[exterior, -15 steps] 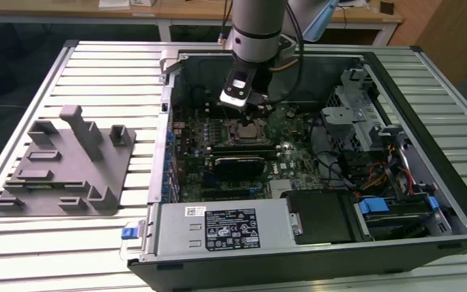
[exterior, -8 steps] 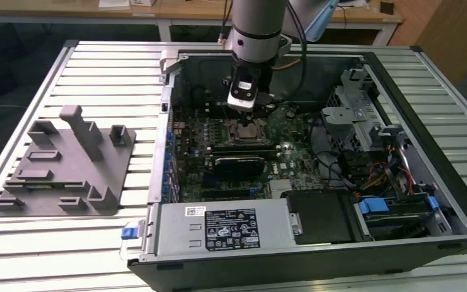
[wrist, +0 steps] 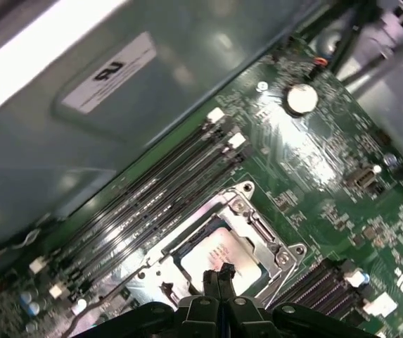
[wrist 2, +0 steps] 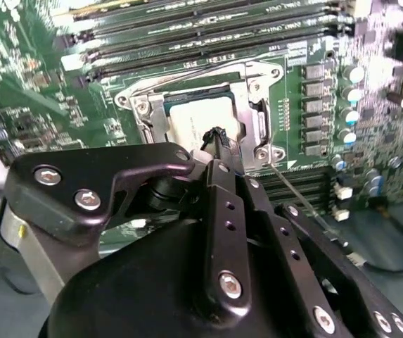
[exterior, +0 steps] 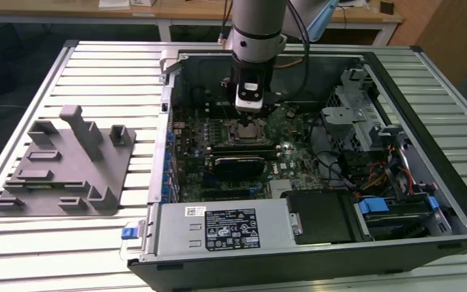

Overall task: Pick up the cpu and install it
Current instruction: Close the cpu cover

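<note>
A: In the exterior view the grey fixture (exterior: pixel 63 164) sits at nine o'clock from the cpu (exterior: pixel 247 129), which lies on the motherboard (exterior: pixel 298 161). The gripper (exterior: pixel 250 111) hangs just above, fingers pressed together, empty.

B: Light, stiff, likely fragile. Its edges suit gripping, though the socket frame (wrist 2: pixel 256 74) hems them. The drive cage (exterior: pixel 355 115) stands clear at three o'clock.

Straight above the socket frame (wrist: pixel 257 229) my pincer (wrist: pixel 219 270) has open air. Memory slots (wrist: pixel 159 186) lie low just beside it, the case wall (wrist: pixel 152 105) rises beyond them, and the drive cage (exterior: pixel 355 109) crowds the exterior view's right.
</note>
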`<state>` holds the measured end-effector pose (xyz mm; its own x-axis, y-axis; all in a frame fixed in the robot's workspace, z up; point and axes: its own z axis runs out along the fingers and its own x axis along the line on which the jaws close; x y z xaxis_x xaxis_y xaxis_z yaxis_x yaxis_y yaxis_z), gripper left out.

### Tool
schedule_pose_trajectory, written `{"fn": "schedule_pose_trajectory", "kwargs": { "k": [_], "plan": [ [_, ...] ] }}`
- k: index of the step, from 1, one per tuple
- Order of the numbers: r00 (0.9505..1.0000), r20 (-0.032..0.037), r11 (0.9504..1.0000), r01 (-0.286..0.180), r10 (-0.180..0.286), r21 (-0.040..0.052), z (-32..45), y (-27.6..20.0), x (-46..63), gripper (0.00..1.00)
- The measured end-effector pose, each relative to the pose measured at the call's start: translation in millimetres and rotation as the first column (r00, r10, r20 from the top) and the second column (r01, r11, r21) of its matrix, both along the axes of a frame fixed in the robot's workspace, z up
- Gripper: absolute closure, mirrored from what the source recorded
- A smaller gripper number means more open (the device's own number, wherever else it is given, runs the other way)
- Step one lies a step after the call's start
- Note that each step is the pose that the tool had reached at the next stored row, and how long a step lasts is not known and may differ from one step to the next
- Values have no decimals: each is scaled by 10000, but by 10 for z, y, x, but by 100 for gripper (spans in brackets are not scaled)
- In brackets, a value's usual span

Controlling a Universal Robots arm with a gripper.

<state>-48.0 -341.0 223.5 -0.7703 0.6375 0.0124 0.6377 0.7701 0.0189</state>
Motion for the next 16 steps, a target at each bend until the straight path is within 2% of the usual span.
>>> {"fn": "schedule_pose_trajectory", "kwargs": {
  "k": [4, 8, 12, 16],
  "plan": [
    [9973, 0, 9973, -729, 729, 0, -2, 0, 0, 89],
    [9895, 0, 9895, -1443, 1443, 0, -4, 0, 0, 89],
    [9762, 0, 9762, -2168, 2168, 1, -7, 0, 0, 89],
    [9576, 1, 9576, -2880, 2880, 1, -13, 0, 0, 89]
  ]
}}
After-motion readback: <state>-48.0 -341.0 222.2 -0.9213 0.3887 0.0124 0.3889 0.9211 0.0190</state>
